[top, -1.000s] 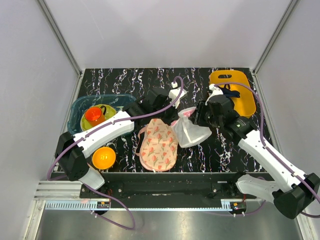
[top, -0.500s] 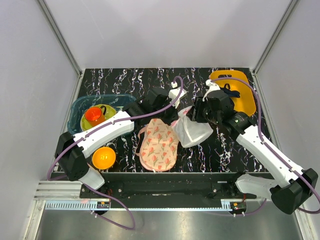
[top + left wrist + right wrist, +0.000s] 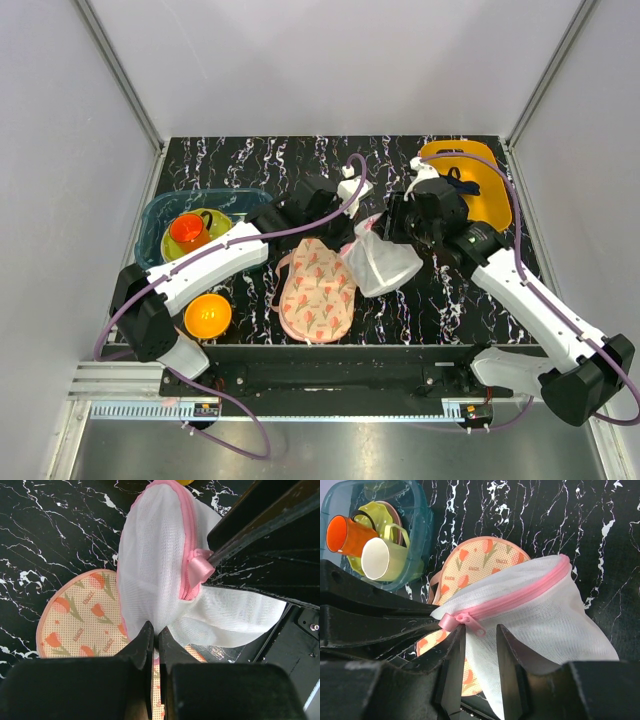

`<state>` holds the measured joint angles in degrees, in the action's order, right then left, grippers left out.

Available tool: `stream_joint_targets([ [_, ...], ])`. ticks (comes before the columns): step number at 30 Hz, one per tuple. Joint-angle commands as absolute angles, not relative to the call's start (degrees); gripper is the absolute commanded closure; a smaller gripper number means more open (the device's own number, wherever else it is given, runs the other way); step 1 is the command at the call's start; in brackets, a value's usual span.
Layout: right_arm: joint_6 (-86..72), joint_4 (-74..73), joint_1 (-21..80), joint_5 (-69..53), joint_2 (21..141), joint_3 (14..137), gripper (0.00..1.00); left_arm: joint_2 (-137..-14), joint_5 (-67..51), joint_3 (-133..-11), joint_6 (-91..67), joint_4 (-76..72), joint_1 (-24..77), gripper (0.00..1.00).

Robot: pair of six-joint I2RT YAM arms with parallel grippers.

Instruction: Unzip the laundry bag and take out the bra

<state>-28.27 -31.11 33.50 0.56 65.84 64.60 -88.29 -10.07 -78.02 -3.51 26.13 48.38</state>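
Note:
The white mesh laundry bag (image 3: 380,262) with pink zipper trim hangs lifted over the table's middle. It shows in the left wrist view (image 3: 155,565) and the right wrist view (image 3: 540,615). My left gripper (image 3: 155,631) is shut on the bag's mesh edge and holds it up. My right gripper (image 3: 481,632) is open, its jaws on either side of the pink zipper pull (image 3: 476,625), just below the pink ribbon loop (image 3: 449,621). The zipper looks closed. The bra is hidden.
A floral peach pad (image 3: 315,290) lies under and left of the bag. A teal bin (image 3: 158,222) with cups stands at the left, an orange bowl (image 3: 207,315) in front of it. A yellow tray (image 3: 492,200) with a dark garment sits at the back right.
My right gripper has moved only slightly. The bag is in about the same place. The left arm has held still.

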Motion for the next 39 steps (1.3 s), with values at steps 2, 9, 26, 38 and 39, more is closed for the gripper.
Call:
stream_joint_targets([
  [2,-27.4,-28.4,33.7,0.4,66.1,68.4,0.62,-88.1,-11.1,-80.0,-3.6,23.6,48.7,1.0],
  [9,-27.1,-27.8,33.7,0.4,66.6,68.3,0.67,-87.8,-11.0,-79.8,-3.5,23.6,48.8,1.0],
  [26,-27.6,-26.9,33.7,-2.4,63.5,62.6,0.65,-87.1,-10.5,-79.5,-3.3,23.9,48.8,1.0],
  [38,-27.4,-25.9,33.6,-3.5,61.8,60.5,0.65,-87.1,-10.8,-79.3,-3.8,23.9,48.8,1.0],
  [39,-27.6,-25.7,33.7,-2.8,60.7,60.1,0.65,-87.0,-10.9,-79.1,-3.7,23.9,48.9,1.0],
])
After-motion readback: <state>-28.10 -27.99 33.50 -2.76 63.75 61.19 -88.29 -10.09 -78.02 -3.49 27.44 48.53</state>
